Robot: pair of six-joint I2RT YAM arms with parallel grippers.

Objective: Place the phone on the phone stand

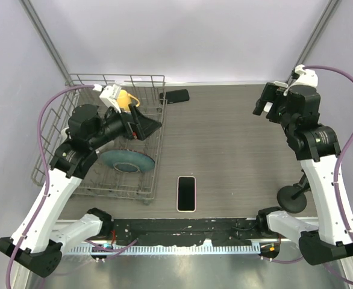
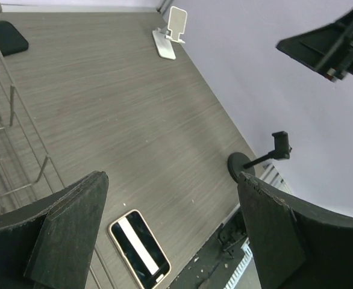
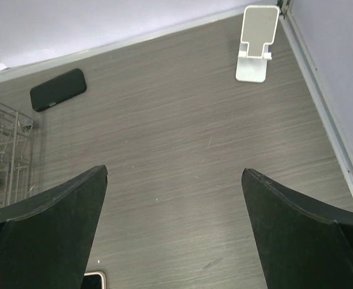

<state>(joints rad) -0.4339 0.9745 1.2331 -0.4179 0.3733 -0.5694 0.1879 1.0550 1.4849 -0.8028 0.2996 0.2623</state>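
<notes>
The phone [image 1: 187,193], dark-screened with a pale rim, lies flat near the table's front edge; it also shows in the left wrist view [image 2: 139,248], and a corner of it in the right wrist view [image 3: 96,280]. The white phone stand [image 3: 258,45] stands at the far right corner by the wall, also seen in the left wrist view [image 2: 170,33]; in the top view my right arm hides it. My left gripper [image 1: 145,126] is open and empty over the dish rack's right edge. My right gripper [image 1: 265,100] is open and empty, raised at the far right.
A wire dish rack [image 1: 154,174] at the left holds a blue plate [image 1: 127,161] and a yellow cup [image 1: 126,99]. A flat black object [image 1: 174,96] lies at the back. A black round-based clamp stand [image 1: 293,197] is at the front right.
</notes>
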